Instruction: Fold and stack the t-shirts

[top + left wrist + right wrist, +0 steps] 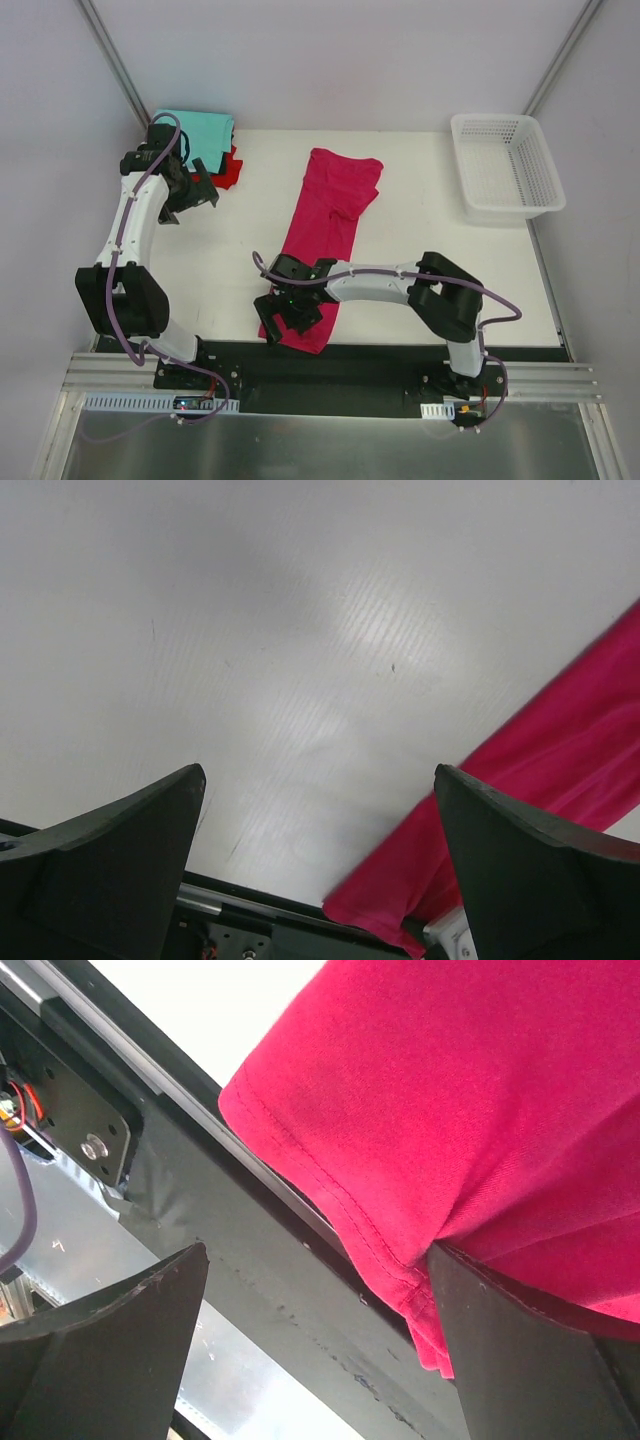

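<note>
Nearest you: your right hand (285, 318) sits low at the near edge of the white counter (420, 190), over the near end of the long magenta-pink cloth t-shirt (325, 215). Jaws spread wide, nothing pinched between them. On the right wrist view the stitched hem of the shirt (480, 1080) hangs past the counter edge onto the black rail (230, 1260), and the cloth lies up against one finger (520, 1360). The other finger is off the cloth.

The shirt runs as a narrow folded strip from that near edge away toward the far middle of the counter, slightly slanted, wider and rumpled at its far end.

Left and farther out: your left hand (195, 190) is over bare counter, jaws wide apart, holding nothing. Its wrist view shows plain counter (250, 630) between the fingers, with the magenta strip (540, 780) off to one side.

Far left corner: folded teal t-shirt (200, 125) on top of a folded red t-shirt (230, 168), just beyond the left hand.

Far right corner: white plastic mesh basket (497, 211), well apart from both hands.
</note>
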Robot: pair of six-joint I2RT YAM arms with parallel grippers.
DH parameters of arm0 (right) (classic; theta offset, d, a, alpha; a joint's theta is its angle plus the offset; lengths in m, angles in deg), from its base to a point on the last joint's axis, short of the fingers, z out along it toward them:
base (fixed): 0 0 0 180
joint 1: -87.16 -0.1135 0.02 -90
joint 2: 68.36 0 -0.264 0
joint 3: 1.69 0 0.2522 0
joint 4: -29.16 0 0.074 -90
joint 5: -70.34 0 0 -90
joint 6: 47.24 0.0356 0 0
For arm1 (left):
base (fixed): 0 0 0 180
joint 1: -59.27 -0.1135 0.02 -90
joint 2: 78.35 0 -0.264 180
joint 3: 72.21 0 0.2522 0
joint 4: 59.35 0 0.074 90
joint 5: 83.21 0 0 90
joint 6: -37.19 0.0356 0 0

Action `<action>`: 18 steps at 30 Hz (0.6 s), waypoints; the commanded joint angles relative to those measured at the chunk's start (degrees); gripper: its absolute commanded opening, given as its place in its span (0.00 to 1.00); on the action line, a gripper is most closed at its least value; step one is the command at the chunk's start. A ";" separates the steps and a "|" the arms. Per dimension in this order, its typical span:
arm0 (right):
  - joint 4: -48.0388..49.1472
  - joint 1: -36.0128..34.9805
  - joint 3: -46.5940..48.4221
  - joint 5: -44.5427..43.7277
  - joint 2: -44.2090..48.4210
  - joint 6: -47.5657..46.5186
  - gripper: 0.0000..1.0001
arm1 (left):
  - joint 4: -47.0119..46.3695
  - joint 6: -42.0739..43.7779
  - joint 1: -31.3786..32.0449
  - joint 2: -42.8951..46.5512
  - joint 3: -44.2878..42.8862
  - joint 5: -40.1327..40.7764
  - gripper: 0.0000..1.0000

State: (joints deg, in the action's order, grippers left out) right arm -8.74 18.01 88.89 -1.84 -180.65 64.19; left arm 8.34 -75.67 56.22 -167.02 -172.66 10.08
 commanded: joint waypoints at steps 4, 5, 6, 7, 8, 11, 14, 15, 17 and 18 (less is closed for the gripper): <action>-3.28 -1.52 -9.04 -1.74 5.58 2.74 0.96 | 1.88 1.32 -0.03 -0.28 -2.69 -1.27 0.99; -3.37 -1.61 -10.97 -2.00 6.29 3.09 0.96 | 1.97 1.32 -0.03 -0.28 -2.78 -1.27 0.99; -3.54 -1.69 -11.94 -2.44 7.95 3.35 0.96 | 2.05 1.41 0.06 -0.28 -2.86 -1.27 0.99; -3.81 -1.70 -12.74 -2.70 8.66 3.44 0.96 | 2.05 1.49 -0.03 -0.28 -2.95 -1.27 0.99; -4.33 -1.78 -13.44 -2.97 9.45 3.53 0.96 | 2.05 1.49 -0.03 -0.20 -2.95 -1.27 0.99; -5.56 -1.78 -15.99 -4.29 12.35 3.53 0.96 | 2.14 1.58 0.06 -0.19 -3.30 -1.53 0.99; -7.05 -1.52 -17.40 -5.60 14.11 3.35 0.96 | 2.32 1.58 -0.03 -0.19 -3.48 -2.14 0.99; -7.06 -1.35 -18.10 -5.87 14.64 3.27 0.96 | 2.23 1.58 0.06 -0.11 -3.48 -2.32 0.99; -7.15 -0.91 -18.89 -6.13 15.69 3.35 0.96 | 2.23 1.84 -0.03 -0.02 -3.39 -3.11 0.99; -7.15 -0.64 -19.16 -6.48 16.05 3.09 0.96 | 2.23 2.19 -0.03 -0.02 -3.31 -3.11 0.99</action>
State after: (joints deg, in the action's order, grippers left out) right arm -12.57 16.59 70.86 -5.46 -168.26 66.77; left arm 9.02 -75.49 56.22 -167.28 -174.24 8.53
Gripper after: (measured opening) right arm 0.962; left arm 0.991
